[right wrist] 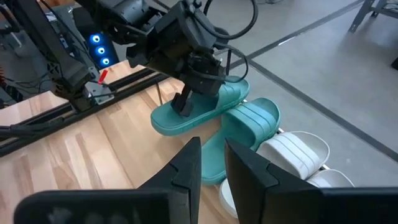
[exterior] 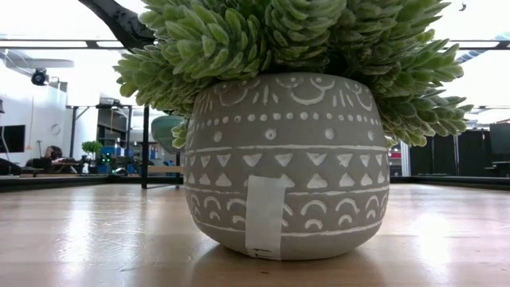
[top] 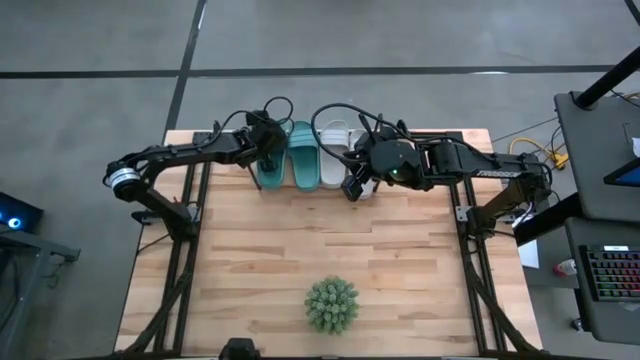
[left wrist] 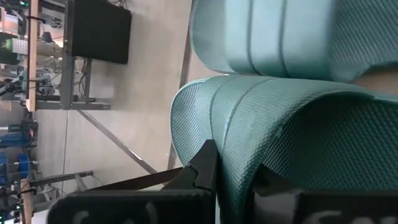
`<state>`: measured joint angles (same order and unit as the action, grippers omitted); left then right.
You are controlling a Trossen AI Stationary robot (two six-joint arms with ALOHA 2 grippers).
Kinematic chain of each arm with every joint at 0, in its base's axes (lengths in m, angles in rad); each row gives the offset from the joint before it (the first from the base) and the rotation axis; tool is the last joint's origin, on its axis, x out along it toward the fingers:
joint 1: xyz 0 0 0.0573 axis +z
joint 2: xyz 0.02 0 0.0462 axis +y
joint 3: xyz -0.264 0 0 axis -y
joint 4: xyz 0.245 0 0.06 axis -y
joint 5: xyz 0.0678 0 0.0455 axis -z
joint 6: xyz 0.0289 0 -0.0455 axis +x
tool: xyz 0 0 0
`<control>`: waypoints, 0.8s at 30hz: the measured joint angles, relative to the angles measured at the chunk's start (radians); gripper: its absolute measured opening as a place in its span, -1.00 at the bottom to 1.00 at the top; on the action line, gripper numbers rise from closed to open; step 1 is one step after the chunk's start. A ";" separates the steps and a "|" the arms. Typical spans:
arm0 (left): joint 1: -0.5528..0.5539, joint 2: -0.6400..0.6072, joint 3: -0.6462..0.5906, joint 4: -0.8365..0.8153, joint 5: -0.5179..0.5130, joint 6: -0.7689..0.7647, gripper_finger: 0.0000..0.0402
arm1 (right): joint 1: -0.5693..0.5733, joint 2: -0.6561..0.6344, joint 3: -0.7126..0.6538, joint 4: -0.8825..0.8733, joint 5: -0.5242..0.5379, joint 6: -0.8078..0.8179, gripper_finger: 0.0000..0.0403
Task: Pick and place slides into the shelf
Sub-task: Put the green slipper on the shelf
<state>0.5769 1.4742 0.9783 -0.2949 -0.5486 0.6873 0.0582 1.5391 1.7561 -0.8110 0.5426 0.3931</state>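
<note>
While one teal slide lies and my left gripper holds up another, two grey slides adjoin.

Grey concrete floor all round, crossed by dark seam lines; pale wooden tabletop of butcher-block planks on a black frame; spiky green plant near the front edge, seen level in a grey pot patterned in white with a white label; off to the right a dark desk bearing a backlit keyboard, yellow cables on the floor beside it; at the left edge dark equipment with a blue light; beyond the tabletop a bright, washed-out hall, white wall to the left, dark cabinets to the right, a person seated far off at the left.
</note>
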 joint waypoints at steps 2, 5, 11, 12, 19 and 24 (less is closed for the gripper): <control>0.000 0.001 -0.018 0.014 0.006 0.000 -1.00 | 0.000 0.000 0.000 0.000 0.000 0.000 -0.69; -0.001 0.001 -0.050 0.027 0.015 -0.001 -1.00 | 0.000 0.000 0.000 0.000 0.000 0.000 -0.69; 0.000 0.001 -0.085 0.053 0.017 -0.001 -1.00 | 0.000 0.001 0.000 0.000 0.000 0.000 -0.69; 0.000 0.001 -0.089 0.055 0.018 -0.001 -1.00 | 0.000 0.001 0.000 0.001 0.000 0.000 -0.69; 0.000 0.002 -0.092 0.124 0.015 0.000 -1.00 | 0.000 0.001 0.000 0.001 0.000 0.009 -0.69; 0.000 0.002 -0.097 0.179 0.013 0.001 -1.00 | 0.000 0.001 0.000 0.000 -0.001 0.027 -0.69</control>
<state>0.5774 1.4757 0.8815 -0.1163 -0.5358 0.6882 0.0582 1.5402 1.7561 -0.8108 0.5419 0.4199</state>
